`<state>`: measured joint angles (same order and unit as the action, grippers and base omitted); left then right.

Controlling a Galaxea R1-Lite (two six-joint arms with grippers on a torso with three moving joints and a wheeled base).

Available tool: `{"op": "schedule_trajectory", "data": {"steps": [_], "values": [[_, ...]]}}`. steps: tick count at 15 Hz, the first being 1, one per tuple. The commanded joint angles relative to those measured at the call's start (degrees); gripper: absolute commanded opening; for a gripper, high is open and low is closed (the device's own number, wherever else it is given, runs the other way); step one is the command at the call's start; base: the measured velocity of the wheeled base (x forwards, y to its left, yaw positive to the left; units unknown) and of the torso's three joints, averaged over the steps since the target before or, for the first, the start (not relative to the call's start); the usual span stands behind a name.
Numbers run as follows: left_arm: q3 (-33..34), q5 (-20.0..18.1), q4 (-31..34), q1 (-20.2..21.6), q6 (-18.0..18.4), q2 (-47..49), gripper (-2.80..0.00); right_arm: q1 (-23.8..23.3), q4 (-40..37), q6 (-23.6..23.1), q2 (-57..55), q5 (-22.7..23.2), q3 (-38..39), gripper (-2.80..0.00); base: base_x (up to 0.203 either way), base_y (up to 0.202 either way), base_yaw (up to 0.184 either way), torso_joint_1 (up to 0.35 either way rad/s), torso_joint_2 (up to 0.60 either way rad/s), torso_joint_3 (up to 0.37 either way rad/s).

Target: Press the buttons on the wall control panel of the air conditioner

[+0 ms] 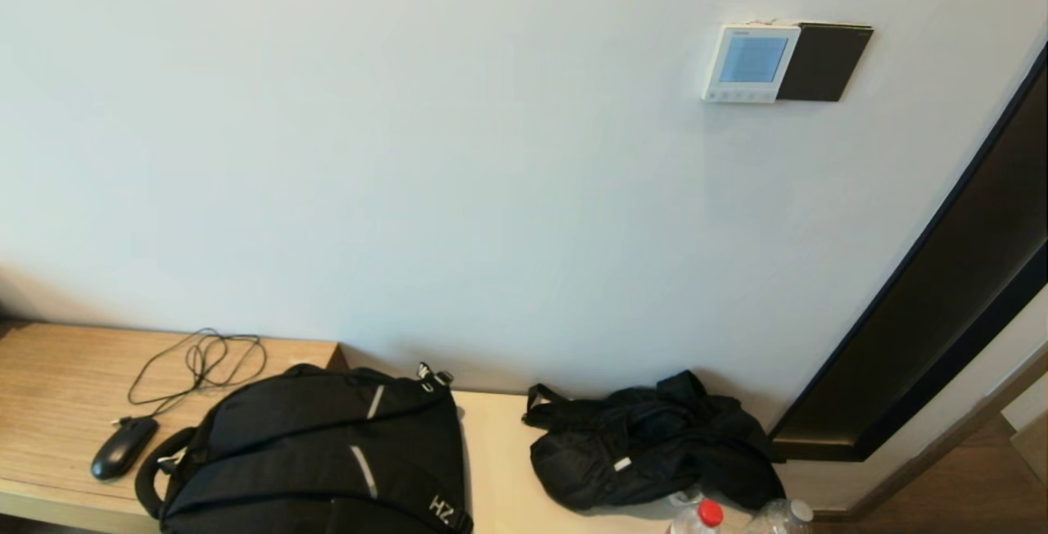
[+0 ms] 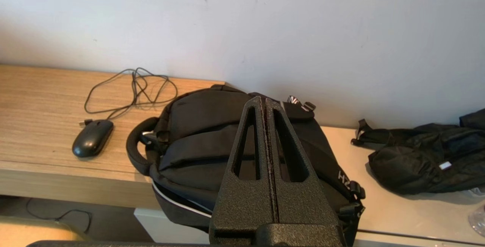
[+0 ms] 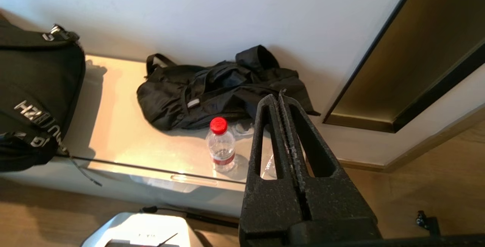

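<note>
**Panel untouched, both tools low and closed**

Sitting high on wall, right of centre: air conditioner's wall control panel (image 1: 751,62), buttons (image 1: 739,95) lining its bottom edge, dark plate (image 1: 824,62) touching its right side. Hanging low over worktop (image 1: 57,378): left tool (image 2: 264,103) above backpack (image 2: 212,141), right tool (image 3: 279,97) near bottle (image 3: 221,144), fingers pressed together on nothing. Likely needing: raising right tool, keeping fingers closed, meeting one button squarely, pressing lightly, avoiding screen.
</note>
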<state>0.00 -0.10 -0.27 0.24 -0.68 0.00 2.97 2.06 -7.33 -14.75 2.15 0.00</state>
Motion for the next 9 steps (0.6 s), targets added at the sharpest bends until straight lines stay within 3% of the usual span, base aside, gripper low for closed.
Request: {"op": "schedule_trajectory", "data": {"steps": [1, 9], "values": [[0.0, 0.0, -0.1, 0.0, 0.0, 0.0, -2.80, -0.8, -0.3, -0.3, 1.5, 0.1, 0.0, -2.80, 0.000, 0.000, 0.000, 0.000, 0.00, 0.000], [0.0, 0.0, -0.1, 0.0, 0.0, 0.0, -2.80, -2.5, -2.8, -0.6, 6.7, 0.1, -0.3, -2.80, 0.000, 0.000, 0.000, 0.000, 0.00, 0.000]]}}
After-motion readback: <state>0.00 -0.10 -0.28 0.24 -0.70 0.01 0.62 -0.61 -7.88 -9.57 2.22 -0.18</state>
